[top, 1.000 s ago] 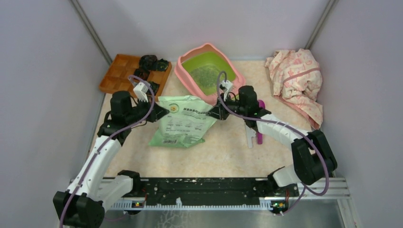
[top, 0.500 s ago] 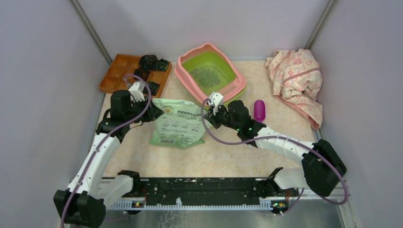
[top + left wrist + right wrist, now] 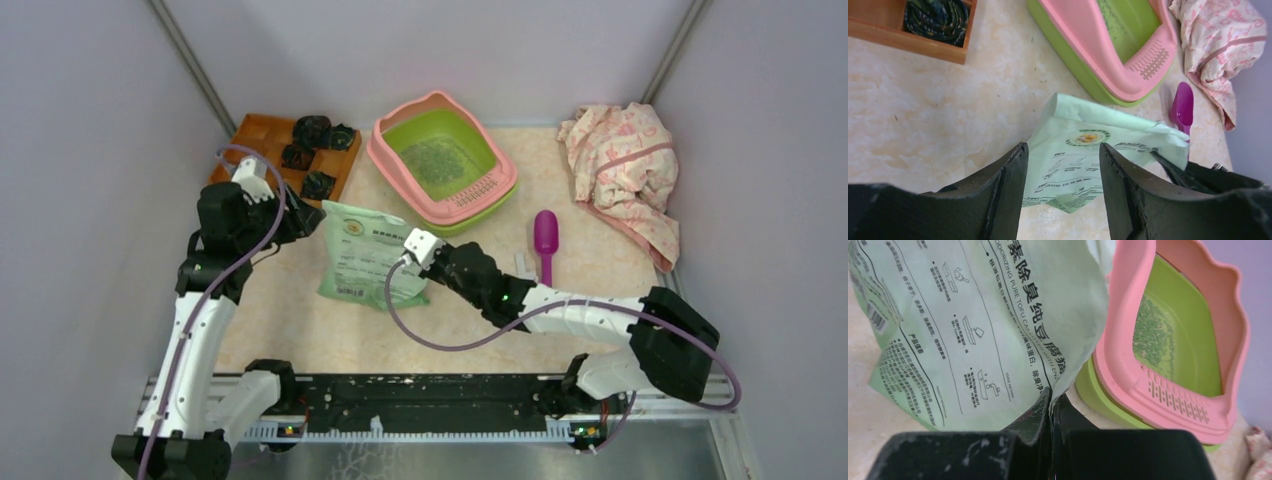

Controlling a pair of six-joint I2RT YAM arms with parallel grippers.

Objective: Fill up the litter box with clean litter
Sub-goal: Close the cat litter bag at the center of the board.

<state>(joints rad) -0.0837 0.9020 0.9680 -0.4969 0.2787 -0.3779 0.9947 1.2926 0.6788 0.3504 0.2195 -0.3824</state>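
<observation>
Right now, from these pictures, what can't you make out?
Litter bag: how much is left inside; its opaque plastic hides that in every view.
Dark bundles in the wooden tray: too small in the top view, cut by the upper edge in the left wrist view.
Purple scoop: its handle runs behind the bag in the left wrist view.
Depth of the litter in the litter box: too fine to judge in any view.

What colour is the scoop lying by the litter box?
Magenta-purple. The scoop shows best in the top external view.
</observation>
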